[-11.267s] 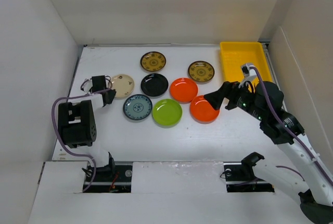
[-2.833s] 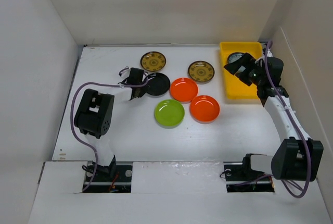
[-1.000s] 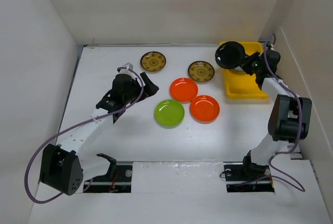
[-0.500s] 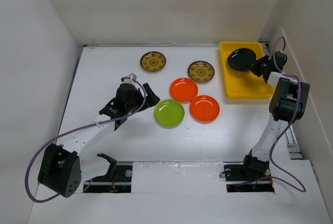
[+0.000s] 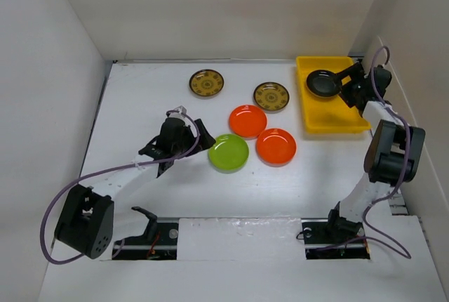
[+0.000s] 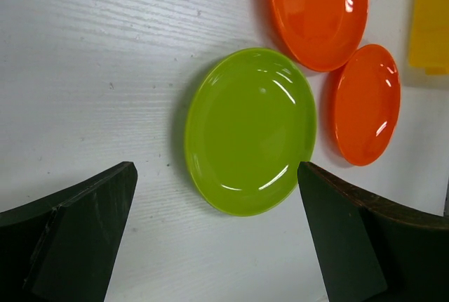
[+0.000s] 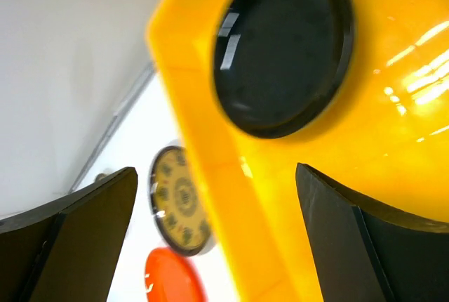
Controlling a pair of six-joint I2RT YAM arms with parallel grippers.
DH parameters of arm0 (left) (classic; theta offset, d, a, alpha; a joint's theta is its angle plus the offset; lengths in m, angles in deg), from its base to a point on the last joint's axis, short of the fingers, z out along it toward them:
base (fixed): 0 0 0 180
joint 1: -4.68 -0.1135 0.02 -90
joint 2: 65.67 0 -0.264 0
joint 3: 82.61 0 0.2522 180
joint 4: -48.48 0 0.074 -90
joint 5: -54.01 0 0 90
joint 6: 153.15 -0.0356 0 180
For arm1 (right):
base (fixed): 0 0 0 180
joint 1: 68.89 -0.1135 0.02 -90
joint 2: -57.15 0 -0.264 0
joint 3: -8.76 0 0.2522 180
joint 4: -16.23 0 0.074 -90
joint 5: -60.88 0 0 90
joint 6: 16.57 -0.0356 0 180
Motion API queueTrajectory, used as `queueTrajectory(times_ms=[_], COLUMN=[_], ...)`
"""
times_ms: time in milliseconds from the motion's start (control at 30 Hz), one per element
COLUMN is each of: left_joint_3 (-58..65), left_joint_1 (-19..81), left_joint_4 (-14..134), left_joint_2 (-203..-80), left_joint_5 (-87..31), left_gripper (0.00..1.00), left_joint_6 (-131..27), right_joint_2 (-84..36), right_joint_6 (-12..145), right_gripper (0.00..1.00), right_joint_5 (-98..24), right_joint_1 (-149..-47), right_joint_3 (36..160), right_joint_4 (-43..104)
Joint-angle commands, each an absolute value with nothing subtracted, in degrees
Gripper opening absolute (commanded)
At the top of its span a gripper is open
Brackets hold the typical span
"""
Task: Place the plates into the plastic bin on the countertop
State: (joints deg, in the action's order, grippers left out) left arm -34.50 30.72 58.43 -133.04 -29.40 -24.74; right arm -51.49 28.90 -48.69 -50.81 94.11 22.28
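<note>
The yellow plastic bin stands at the countertop's right edge, with a black plate lying flat in its far end. My right gripper hovers just right of that plate, open and holding nothing; in the right wrist view the black plate sits beyond the open right gripper. My left gripper is open beside the lime green plate; the left wrist view shows the lime green plate ahead of the left gripper. Two orange plates and two brown-gold plates rest on the countertop.
White walls close in the countertop on the left, back and right. The bin's left rim lies close to one brown-gold plate. The arm bases and a slotted rail run along the near edge.
The right gripper has opened and let the black plate down flat in the bin. The left gripper has moved down and right, closer to the lime green plate.
</note>
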Motion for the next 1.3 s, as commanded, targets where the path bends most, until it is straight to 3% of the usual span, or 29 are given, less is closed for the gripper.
queueTrajectory(times_ms=[0,300,433,467,500,600,733,767,800,1033,1267], left_joint_3=[-36.15,-35.45,-34.31,-34.31,-34.31,-34.31,-34.31,-34.31,-34.31,-33.60,-25.27], left_joint_1=[31.56,36.40,36.40,36.40,36.40,36.40,36.40,36.40,36.40,36.40,36.40], left_joint_4=[55.30,50.47,50.46,50.46,50.46,49.15,48.35,49.83,50.89,61.53,67.16], left_joint_2=[-134.49,-143.88,-147.75,-148.45,-149.16,-151.62,-153.21,-153.21,-152.42,-136.88,-123.42], left_joint_5=[-28.87,-30.01,-31.15,-31.15,-31.15,-31.15,-31.15,-31.94,-33.42,-38.36,-32.66], left_gripper=[1.00,1.00,0.90,0.84,0.72,0.58,0.24,0.08,0.00,0.00,0.00], left_joint_6=[-24.66,-21.84,-21.23,-20.62,-20.61,-19.21,-18.59,-18.07,-18.06,-19.28,-24.74], right_joint_2=[-39.10,-22.86,-17.40,-16.33,-15.19,-10.44,-7.45,-6.66,-6.13,-9.37,-15.79], right_joint_6=[31.06,33.52,34.05,34.06,34.06,34.06,34.58,35.37,35.38,45.73,52.34], right_gripper=[1.00,1.00,1.00,1.00,1.00,1.00,1.00,1.00,1.00,1.00,0.99], right_joint_5=[-41.71,-43.88,-47.39,-48.61,-48.63,-49.24,-51.35,-52.05,-52.05,-59.34,-71.29], right_joint_1=[-53.77,-63.70,-65.64,-66.16,-66.17,-66.17,-67.22,-67.22,-68.01,-77.14,-84.54], right_joint_3=[92.21,82.29,78.68,78.16,77.19,76.48,75.95,75.95,75.95,72.80,68.84], right_joint_4=[24.17,29.55,29.55,29.55,29.55,29.55,29.55,29.55,29.55,23.32,13.21])
